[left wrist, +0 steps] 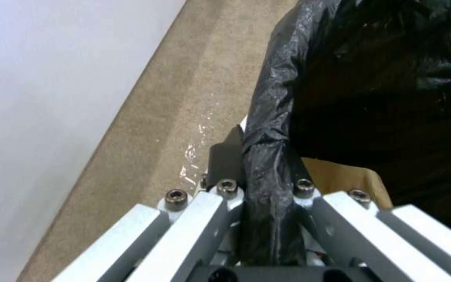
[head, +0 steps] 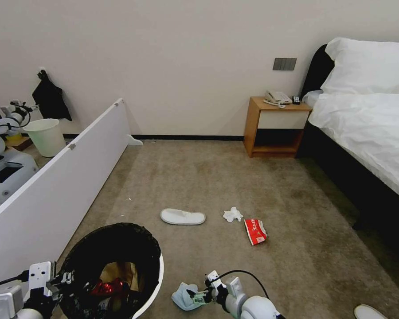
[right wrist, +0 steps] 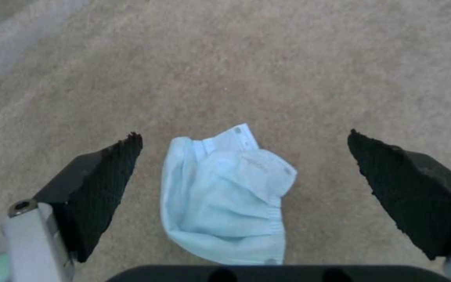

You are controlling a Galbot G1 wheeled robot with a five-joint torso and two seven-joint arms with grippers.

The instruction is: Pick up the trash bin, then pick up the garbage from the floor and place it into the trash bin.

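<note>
The trash bin [head: 158,271], white with a black bag over its rim, is at my lower left, and my left gripper [head: 63,280] is shut on its left rim. In the left wrist view the fingers [left wrist: 225,164] pinch the bag-covered rim [left wrist: 270,149]. Brown paper [head: 119,271] and a crushed red can [head: 105,288] lie inside. My right gripper [right wrist: 242,137] hangs open just above the light-blue face mask on the carpet, one finger on each side of it. Farther ahead lie a white slipper [head: 182,216], a white tissue [head: 232,214] and a red-white packet [head: 255,231]. A second slipper [head: 368,311] is at the lower right.
A low white partition board [head: 53,195] runs along the left, with an unlined pale bin [head: 45,136] and another robot [head: 4,166] behind it. A wooden nightstand [head: 277,126] and a bed [head: 368,133] stand at the right. Open carpet lies between.
</note>
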